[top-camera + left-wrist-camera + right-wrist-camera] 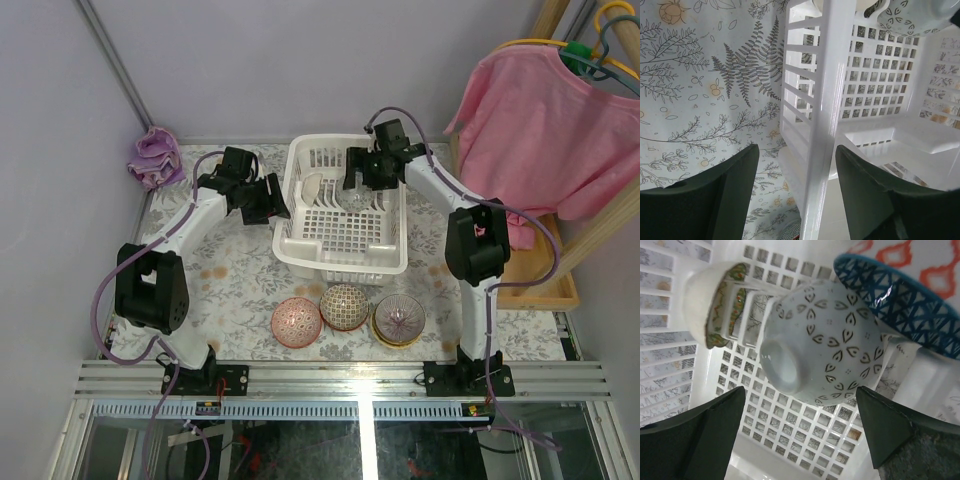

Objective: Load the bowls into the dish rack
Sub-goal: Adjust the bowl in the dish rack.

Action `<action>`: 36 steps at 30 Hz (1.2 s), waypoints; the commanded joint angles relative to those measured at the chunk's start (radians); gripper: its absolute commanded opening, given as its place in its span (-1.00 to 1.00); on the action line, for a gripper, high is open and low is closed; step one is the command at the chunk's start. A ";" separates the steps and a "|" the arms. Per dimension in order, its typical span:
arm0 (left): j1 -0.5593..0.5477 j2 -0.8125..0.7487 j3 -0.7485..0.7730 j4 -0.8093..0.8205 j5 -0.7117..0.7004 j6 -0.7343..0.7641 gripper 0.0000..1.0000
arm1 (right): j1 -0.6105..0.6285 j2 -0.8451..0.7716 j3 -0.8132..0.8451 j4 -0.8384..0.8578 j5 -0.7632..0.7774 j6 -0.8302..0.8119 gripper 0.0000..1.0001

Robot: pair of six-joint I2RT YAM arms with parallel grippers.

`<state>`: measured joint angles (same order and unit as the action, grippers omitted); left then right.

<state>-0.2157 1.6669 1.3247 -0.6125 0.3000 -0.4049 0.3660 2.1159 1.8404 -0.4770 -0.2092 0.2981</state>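
White petal-print bowl [815, 340] leans on edge inside the dish rack [345, 245], with the right gripper [800, 400] spread wide around it, not touching. The left gripper [796, 150] straddles the rack's side, probably to steady it; whether it is clamped I cannot tell. 3 bowls [345, 307] wait in front of the rack.

The worktop [240, 285] wears a pale cover printed with grey leaves. At the centre of the frame stands a white plastic slotted dish rack [340, 262]. Below it, in a row, sit a pink-red patterned round bowl [296, 322], a pale netted round bowl [343, 306] and a tan-yellow round bowl [399, 319]. A crumpled purple cloth [155, 157] lies at the upper left.
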 commanded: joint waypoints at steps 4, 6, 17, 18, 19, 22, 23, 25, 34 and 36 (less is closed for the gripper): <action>0.007 0.002 -0.003 0.049 0.016 0.010 0.23 | 0.021 0.033 0.043 -0.051 0.121 0.120 0.99; 0.008 0.003 -0.001 0.050 0.018 0.009 0.23 | 0.037 0.046 0.055 -0.062 0.180 0.117 0.99; 0.007 0.003 -0.006 0.053 0.024 0.014 0.23 | 0.102 0.081 0.027 -0.043 0.352 0.161 0.99; 0.007 0.004 -0.007 0.051 0.025 0.014 0.23 | 0.104 0.074 0.011 -0.031 0.362 0.166 0.99; 0.008 0.004 -0.007 0.052 0.026 0.014 0.23 | 0.105 0.069 -0.004 -0.020 0.367 0.171 0.99; 0.007 0.005 -0.003 0.053 0.028 0.013 0.23 | 0.107 0.055 -0.049 0.012 0.369 0.186 0.99; 0.006 0.005 -0.004 0.053 0.029 0.013 0.22 | 0.106 0.041 -0.073 0.035 0.362 0.197 0.99; 0.008 0.005 -0.004 0.053 0.029 0.013 0.22 | 0.107 0.003 -0.132 0.094 0.335 0.213 0.99; 0.007 0.002 -0.007 0.055 0.031 0.014 0.21 | 0.108 -0.154 -0.316 0.343 0.214 0.284 0.90; 0.008 0.003 -0.007 0.055 0.031 0.014 0.21 | 0.108 -0.169 -0.332 0.366 0.196 0.291 0.89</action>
<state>-0.2157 1.6672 1.3247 -0.6033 0.3115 -0.4046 0.4603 2.0262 1.5349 -0.2180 0.0433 0.5499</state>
